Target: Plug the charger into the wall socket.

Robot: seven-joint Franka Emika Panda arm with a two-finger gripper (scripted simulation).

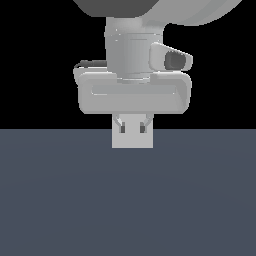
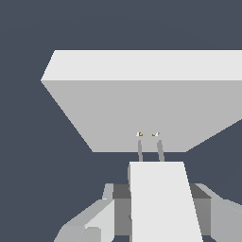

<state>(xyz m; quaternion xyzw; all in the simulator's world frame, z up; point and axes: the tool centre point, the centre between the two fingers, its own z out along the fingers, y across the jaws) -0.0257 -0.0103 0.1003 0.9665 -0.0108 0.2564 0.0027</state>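
The wall socket [image 2: 142, 104] is a flat light-grey square plate with two tiny holes at its centre. In the exterior view the wall socket [image 1: 132, 142] hangs upright above the floor, behind the gripper's fingers. The charger [image 2: 163, 208] is a small whitish block, and its two thin prongs [image 2: 140, 150] reach to the holes. My gripper [image 2: 160, 201] is shut on the charger, one finger [image 2: 119, 204] on each side. In the exterior view the gripper [image 1: 132, 128] hangs in front of the plate, and the charger blends with the plate there.
A flat dark blue-grey floor [image 1: 60, 200] stretches below the socket. Above it the background is black. The arm's wrist and hand [image 1: 134, 92] fill the upper middle of the exterior view.
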